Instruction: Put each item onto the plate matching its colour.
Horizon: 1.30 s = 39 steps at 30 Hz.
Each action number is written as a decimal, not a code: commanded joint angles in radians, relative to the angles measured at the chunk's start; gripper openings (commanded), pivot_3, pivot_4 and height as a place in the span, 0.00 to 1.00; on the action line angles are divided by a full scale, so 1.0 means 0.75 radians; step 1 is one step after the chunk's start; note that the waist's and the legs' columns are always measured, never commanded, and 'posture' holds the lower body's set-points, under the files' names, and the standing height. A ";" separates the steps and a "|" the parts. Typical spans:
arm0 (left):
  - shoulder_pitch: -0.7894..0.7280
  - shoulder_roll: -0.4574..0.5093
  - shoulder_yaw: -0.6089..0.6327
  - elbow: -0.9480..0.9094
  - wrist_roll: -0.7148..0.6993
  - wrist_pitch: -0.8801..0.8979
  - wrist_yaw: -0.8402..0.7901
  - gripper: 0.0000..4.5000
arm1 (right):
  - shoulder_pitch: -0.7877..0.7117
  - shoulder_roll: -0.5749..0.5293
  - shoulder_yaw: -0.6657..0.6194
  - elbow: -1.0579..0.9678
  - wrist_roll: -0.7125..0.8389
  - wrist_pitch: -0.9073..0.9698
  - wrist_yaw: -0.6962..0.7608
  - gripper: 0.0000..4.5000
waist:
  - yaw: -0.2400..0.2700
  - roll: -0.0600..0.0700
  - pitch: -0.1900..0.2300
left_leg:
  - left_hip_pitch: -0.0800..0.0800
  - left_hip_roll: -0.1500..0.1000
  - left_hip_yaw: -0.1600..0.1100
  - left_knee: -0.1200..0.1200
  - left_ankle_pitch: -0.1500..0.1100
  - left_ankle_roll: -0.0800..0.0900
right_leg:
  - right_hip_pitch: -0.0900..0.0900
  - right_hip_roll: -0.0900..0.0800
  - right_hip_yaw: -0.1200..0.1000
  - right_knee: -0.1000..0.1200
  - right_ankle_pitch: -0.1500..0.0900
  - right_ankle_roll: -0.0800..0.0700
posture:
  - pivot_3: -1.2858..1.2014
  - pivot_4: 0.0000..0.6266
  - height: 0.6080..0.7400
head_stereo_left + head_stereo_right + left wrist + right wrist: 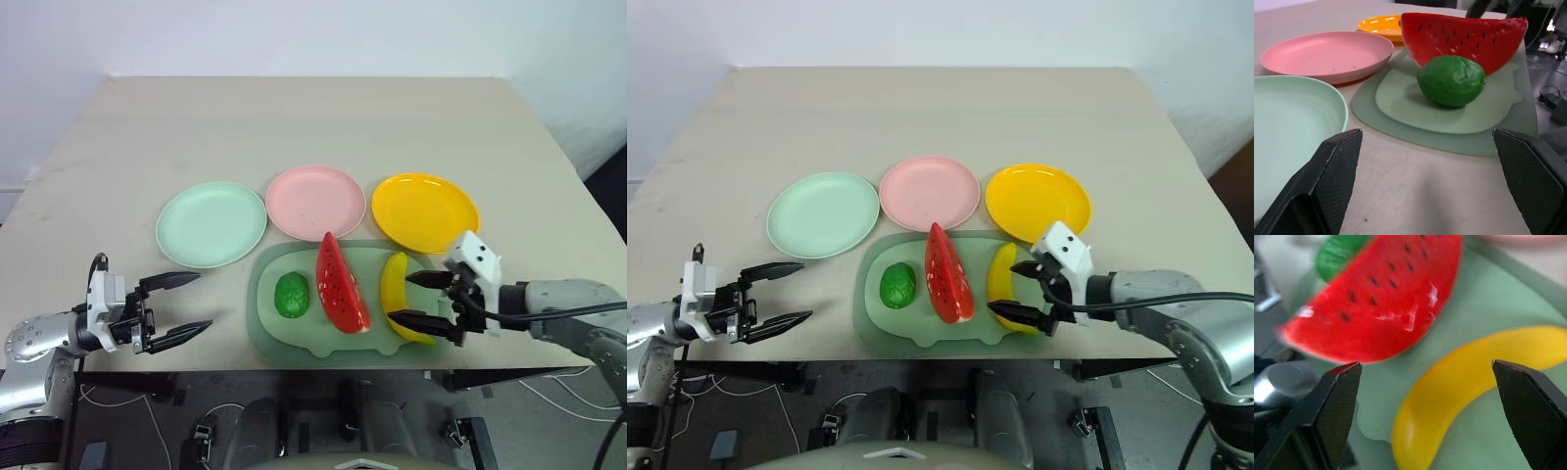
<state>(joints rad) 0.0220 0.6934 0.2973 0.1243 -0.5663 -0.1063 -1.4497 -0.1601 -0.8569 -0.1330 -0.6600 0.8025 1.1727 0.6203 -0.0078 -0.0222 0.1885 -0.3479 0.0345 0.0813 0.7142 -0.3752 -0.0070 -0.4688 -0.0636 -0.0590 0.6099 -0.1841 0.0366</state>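
Our right gripper (pixel 423 300) is wide open, fingers either side of the banana (pixel 396 290) on the grey-green mat (pixel 266 323), nothing held yet. Banana looks like smooth, hard, glossy plastic, prob. light & a bit slippery, so we'd pinch across its thick middle. Watermelon wedge (pixel 342 285) & green fruit (pixel 291 295) lie alongside. Left gripper (pixel 182 306) open too, w/ nothing in it.
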 commanded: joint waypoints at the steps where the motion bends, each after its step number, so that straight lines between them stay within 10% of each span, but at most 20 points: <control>1: -0.022 -0.006 -0.005 -0.025 0.006 -0.032 0.015 0.99 | -0.020 0.051 0.039 -0.073 -0.038 0.042 -0.145 1.00 | 0.000 0.000 0.000 | -0.001 0.000 -0.001 0.001 0.000 0.000 | -0.001 0.000 0.000 0.000 0.000 0.000 | 0.52 0.24 0.97; 11: -0.065 -0.027 -0.048 -0.008 0.024 -0.039 0.041 0.99 | 0.033 0.105 0.214 -0.064 -0.211 0.028 -0.311 1.00 | -0.003 -0.001 -0.001 | -0.003 -0.002 -0.002 0.001 0.000 0.000 | -0.001 0.001 -0.001 0.000 0.000 0.000 | 0.52 0.24 0.97; 21: -0.085 -0.038 -0.064 0.016 0.039 -0.056 0.058 1.00 | 0.056 0.073 0.179 -0.058 -0.182 0.043 -0.210 0.39 | -0.003 -0.003 -0.002 | -0.003 -0.002 -0.002 0.001 0.000 0.000 | -0.001 0.001 -0.001 -0.001 0.000 0.000 | 0.52 0.24 0.97; 29: -0.091 -0.042 -0.066 0.042 0.051 -0.071 0.058 1.00 | -0.035 -0.029 -0.123 0.115 0.032 -0.047 0.105 0.39 | -0.002 -0.003 -0.002 | -0.004 -0.001 -0.003 0.002 0.000 0.001 | -0.001 0.001 -0.001 -0.002 0.001 0.001 | 0.52 0.24 0.97; 39: -0.126 -0.051 -0.084 0.083 0.061 -0.078 0.053 1.00 | -0.531 0.128 0.229 0.829 -0.474 -0.352 -0.070 0.39 | -0.007 -0.003 -0.002 | -0.007 -0.002 -0.002 0.002 0.000 0.001 | -0.004 0.002 -0.001 -0.001 0.003 0.004 | 0.52 0.24 0.97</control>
<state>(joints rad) -0.0645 0.6516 0.2232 0.1932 -0.5147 -0.1467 -1.4114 -0.5316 -0.7692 0.0229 -0.0706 0.4948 0.9676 0.5712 -0.0134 -0.0245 0.1871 -0.3544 0.0325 0.0803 0.7155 -0.3751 -0.0066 -0.4735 -0.0620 -0.0600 0.6101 -0.1820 0.0396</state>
